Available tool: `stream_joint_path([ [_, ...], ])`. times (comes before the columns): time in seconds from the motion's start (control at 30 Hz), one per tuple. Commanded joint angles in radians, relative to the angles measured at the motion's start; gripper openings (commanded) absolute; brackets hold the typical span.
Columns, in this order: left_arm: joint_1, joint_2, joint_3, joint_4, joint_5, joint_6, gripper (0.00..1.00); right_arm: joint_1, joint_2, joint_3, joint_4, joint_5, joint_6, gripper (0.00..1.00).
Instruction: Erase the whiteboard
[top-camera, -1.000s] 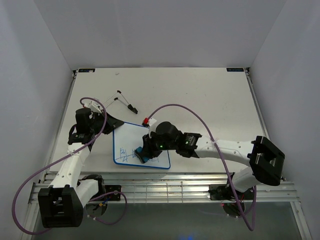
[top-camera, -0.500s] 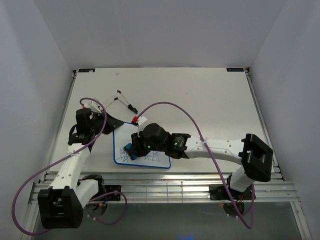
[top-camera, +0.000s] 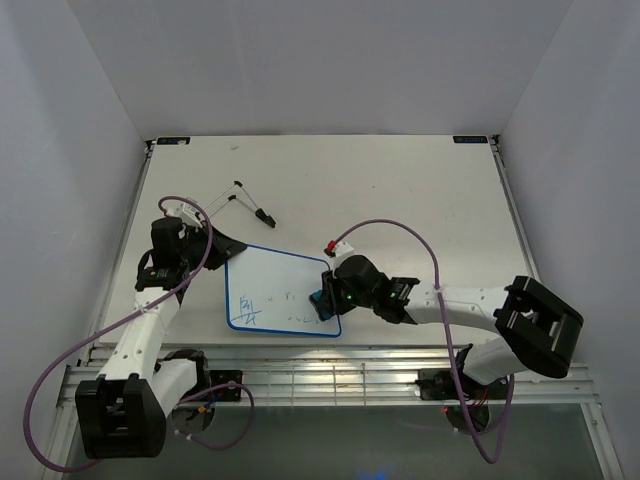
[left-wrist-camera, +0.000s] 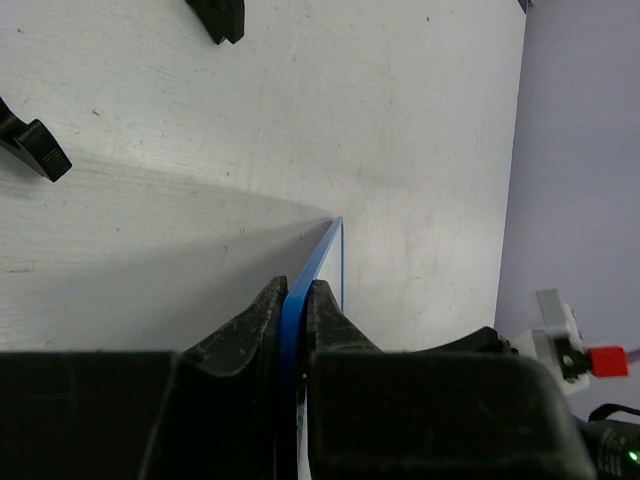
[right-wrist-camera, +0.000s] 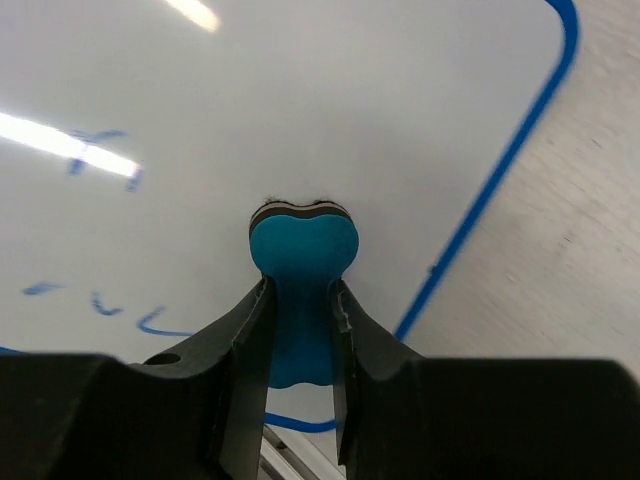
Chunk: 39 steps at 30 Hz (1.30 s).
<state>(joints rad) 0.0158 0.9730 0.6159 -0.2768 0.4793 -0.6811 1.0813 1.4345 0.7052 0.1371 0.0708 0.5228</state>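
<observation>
The whiteboard (top-camera: 285, 288), a glossy flat white rectangle with a thin blue rim and rounded corners, is held tilted over the matte white worktop (top-camera: 400, 190), its upper left raised, lower centre-left in the top view. Its long axis runs left to right, slightly skewed. Blue marker scribbles (top-camera: 248, 308) mark its lower left. The left pincer (left-wrist-camera: 297, 297) is clenched on its upper-left rim. The right pincer (right-wrist-camera: 300, 290) grasps a blue bone-shaped eraser (right-wrist-camera: 303, 245) at the lower-right corner.
</observation>
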Motion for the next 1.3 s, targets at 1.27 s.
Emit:
stream_joint_path([
  [1.27,0.0,-0.003,0.007,-0.055,-0.13,0.089,0.0,-0.08,0.117,0.066,-0.156,-0.107,-0.064,0.08],
])
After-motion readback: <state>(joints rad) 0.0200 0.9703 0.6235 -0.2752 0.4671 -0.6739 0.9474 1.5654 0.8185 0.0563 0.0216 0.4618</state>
